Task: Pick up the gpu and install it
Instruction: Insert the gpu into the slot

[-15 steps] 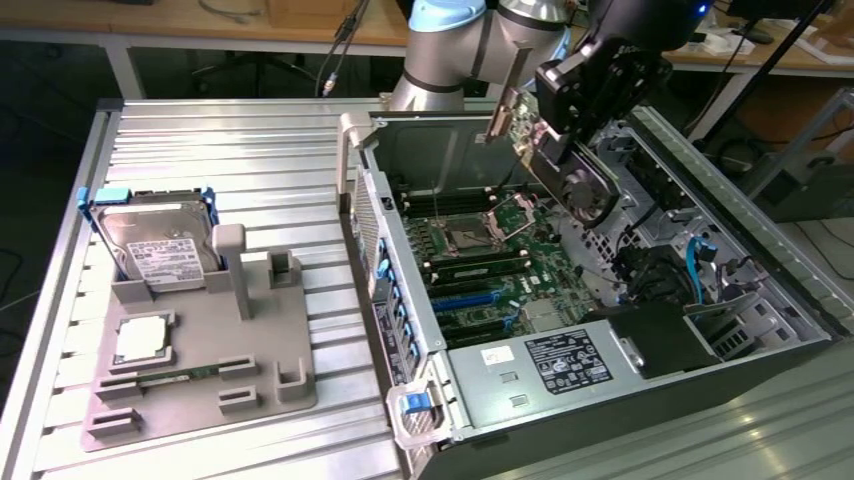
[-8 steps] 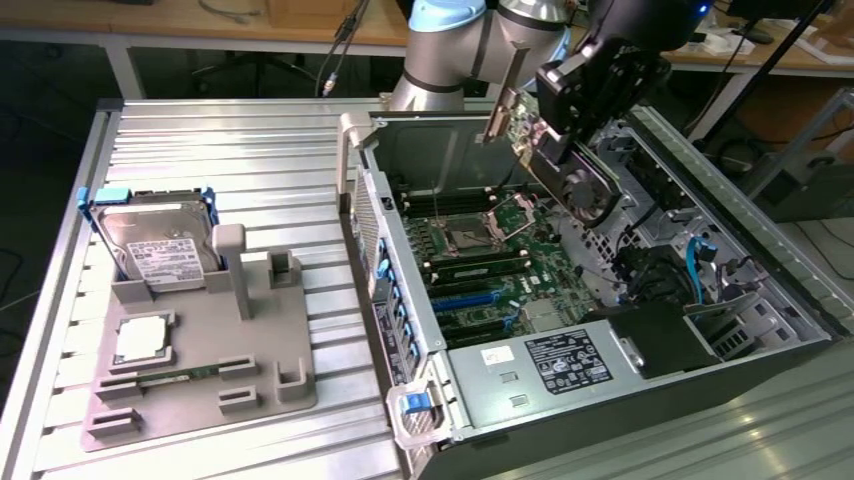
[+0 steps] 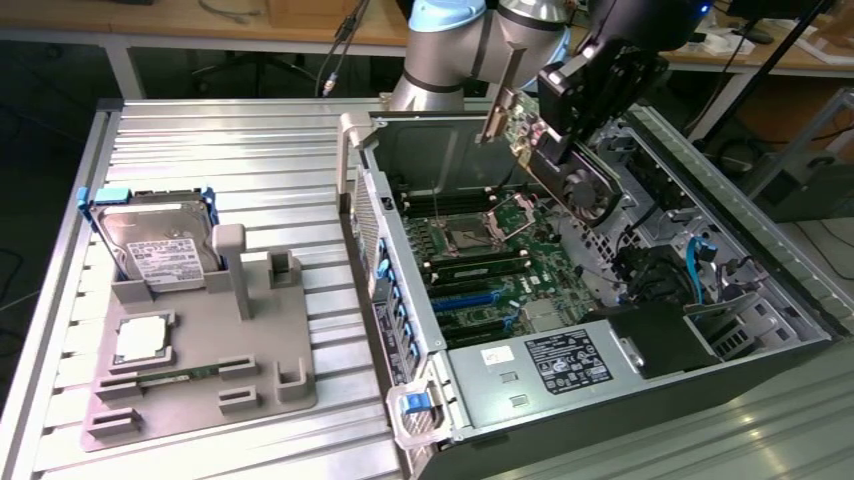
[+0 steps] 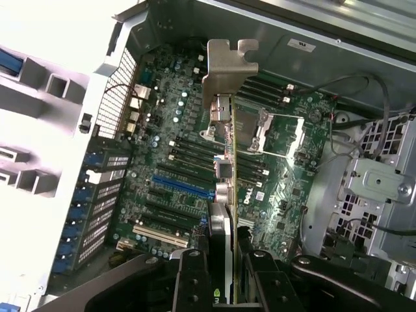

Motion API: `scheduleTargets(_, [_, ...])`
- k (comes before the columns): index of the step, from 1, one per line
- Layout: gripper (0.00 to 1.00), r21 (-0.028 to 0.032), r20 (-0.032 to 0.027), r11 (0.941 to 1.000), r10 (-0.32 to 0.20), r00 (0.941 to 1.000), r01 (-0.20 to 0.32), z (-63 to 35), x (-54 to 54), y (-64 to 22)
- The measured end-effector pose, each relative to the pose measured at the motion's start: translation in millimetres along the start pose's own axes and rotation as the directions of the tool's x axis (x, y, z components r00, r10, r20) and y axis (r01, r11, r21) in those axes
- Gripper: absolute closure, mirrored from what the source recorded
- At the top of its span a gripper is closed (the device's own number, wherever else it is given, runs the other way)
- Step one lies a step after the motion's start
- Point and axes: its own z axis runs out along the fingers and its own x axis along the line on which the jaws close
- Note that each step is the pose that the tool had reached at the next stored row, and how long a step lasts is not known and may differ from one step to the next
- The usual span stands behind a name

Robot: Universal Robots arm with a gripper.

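**GPU in tool over open case: alignment notes**

Noted gpu [image 3: 585, 188] pinched in the tool [image 3: 571, 140], hanging on edge above the motherboard [image 3: 487, 250] inside the open computer case [image 3: 358, 215], clear of every slot. Checked in wrist view: tool [image 4: 224, 279] clamped on the card's two flat faces, gpu [image 4: 224, 175] seen edge-on, silver bracket [image 4: 229, 71] leading at the far end.

Judged step in hand: lining card up over a slot. Cannot tell which slot.
- Hold card plumb, lower edge parallel to the long blue slot [image 4: 183, 187].
- Match bracket to the case's rear wall before trusting the line.
- Avoid twist or side load; thin board, likely to flex.
- Mind loose cables [image 4: 364, 97] beside the drive bay.

Materials and shapes:
- Card: thin, flat, rectangular green board; black cooler block on one face.
- Bracket: stamped sheet metal, matt silver, bent tab at the end.
- Case: grey sheet steel, perforated vent grille [image 4: 120, 91].
- Worktop [image 3: 200, 140]: ribbed metal, dull sheen.
- Grey moulded fixture [image 3: 200, 380] on worktop, matt, carrying hard drive [image 3: 154, 245] upright in blue frame.
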Motion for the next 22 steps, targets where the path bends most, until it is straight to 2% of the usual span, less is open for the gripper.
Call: scheduleTargets(22, [0.73,-0.0023,-0.0049,0.9970,-0.077,0.9970,0.077,0.0,0.0,0.0])
